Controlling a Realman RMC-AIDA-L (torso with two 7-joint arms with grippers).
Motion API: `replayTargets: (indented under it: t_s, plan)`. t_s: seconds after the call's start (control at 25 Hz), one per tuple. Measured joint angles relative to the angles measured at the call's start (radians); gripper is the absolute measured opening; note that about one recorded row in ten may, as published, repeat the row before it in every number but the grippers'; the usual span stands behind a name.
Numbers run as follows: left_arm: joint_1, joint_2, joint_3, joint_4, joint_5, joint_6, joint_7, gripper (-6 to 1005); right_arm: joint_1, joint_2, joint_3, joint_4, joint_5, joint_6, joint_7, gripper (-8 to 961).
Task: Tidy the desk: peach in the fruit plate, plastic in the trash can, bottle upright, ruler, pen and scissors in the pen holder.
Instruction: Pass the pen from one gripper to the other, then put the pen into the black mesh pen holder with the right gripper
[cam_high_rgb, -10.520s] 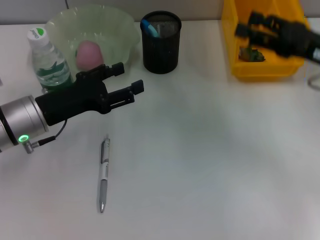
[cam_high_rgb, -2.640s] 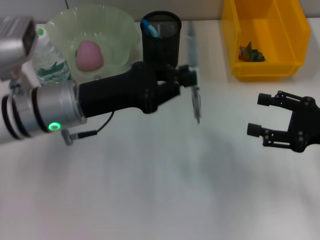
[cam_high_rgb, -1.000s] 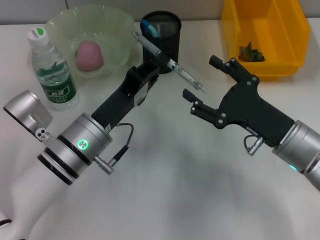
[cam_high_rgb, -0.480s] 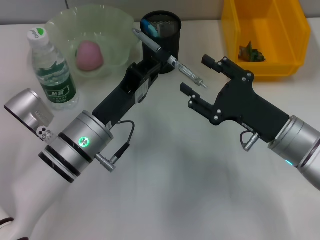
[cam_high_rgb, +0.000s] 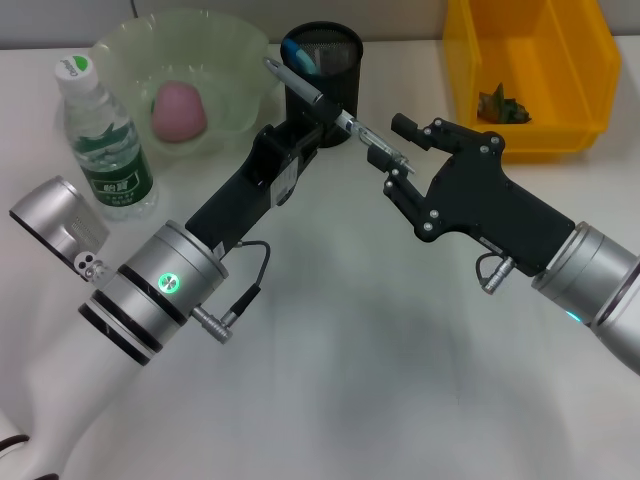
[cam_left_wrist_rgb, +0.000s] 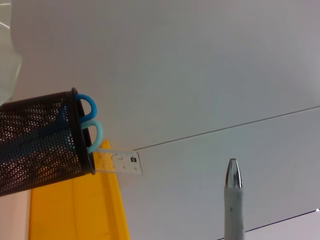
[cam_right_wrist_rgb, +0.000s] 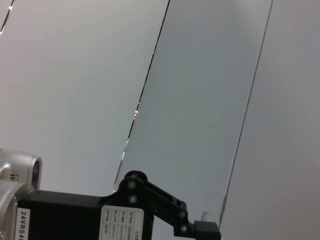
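Observation:
My left gripper (cam_high_rgb: 322, 120) is shut on the silver pen (cam_high_rgb: 350, 128), holding it slanted in the air just in front of the black mesh pen holder (cam_high_rgb: 340, 62). My right gripper (cam_high_rgb: 390, 141) is open, one finger on each side of the pen's clip end. The blue-handled scissors (cam_left_wrist_rgb: 90, 125) and the clear ruler (cam_left_wrist_rgb: 117, 162) stand in the pen holder (cam_left_wrist_rgb: 35, 150). The pen's end (cam_left_wrist_rgb: 233, 200) shows in the left wrist view. The pink peach (cam_high_rgb: 178, 108) lies in the green fruit plate (cam_high_rgb: 130, 50). The bottle (cam_high_rgb: 105, 140) stands upright. The dark green plastic (cam_high_rgb: 503, 104) lies in the yellow trash can (cam_high_rgb: 470, 110).
The white desk (cam_high_rgb: 400, 350) stretches bare in front of both arms. The fruit plate and bottle stand at the back left, the trash can at the back right, the pen holder between them. The left arm's silver forearm (cam_high_rgb: 160, 285) crosses the desk's left half.
My right gripper has moved in toward the pen and its fingers have narrowed around the pen's clip end. The left arm has lifted the pen off the desk.

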Motion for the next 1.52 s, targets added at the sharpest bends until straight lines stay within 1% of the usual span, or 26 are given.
replayTargets:
  t_s: [0.04, 0.28, 0.48, 0.68, 1.04, 1.24, 1.52]
  plan:
    - [0.0, 0.0, 0.0, 0.0, 0.0, 0.0, 0.0, 140, 0.001, 0.0, 0.0, 0.0, 0.0, 0.0, 0.0, 420]
    - [-0.002, 0.0, 0.0, -0.001, 0.002, 0.002, 0.001, 139, 0.005, 0.0, 0.0, 0.006, 0.0, 0.011, 0.0, 317]
    - [-0.002, 0.0, -0.007, -0.001, 0.015, 0.005, 0.001, 139, 0.008, 0.0, 0.0, 0.013, 0.0, 0.023, 0.0, 264]
    - [0.001, 0.0, -0.015, -0.001, 0.027, 0.001, 0.001, 139, 0.009, 0.0, 0.0, 0.018, -0.001, 0.024, 0.0, 158]
    - [0.006, 0.0, -0.017, 0.003, 0.028, 0.001, 0.002, 138, 0.006, 0.0, 0.002, 0.023, 0.0, 0.02, 0.0, 125]
    - [0.007, 0.0, -0.017, 0.008, 0.026, 0.0, 0.002, 138, 0.006, 0.0, 0.015, 0.025, -0.001, 0.019, 0.0, 125]
    - [0.011, 0.0, -0.016, 0.017, 0.026, 0.008, 0.016, 37, 0.005, 0.0, 0.015, 0.025, -0.003, 0.019, 0.0, 124]
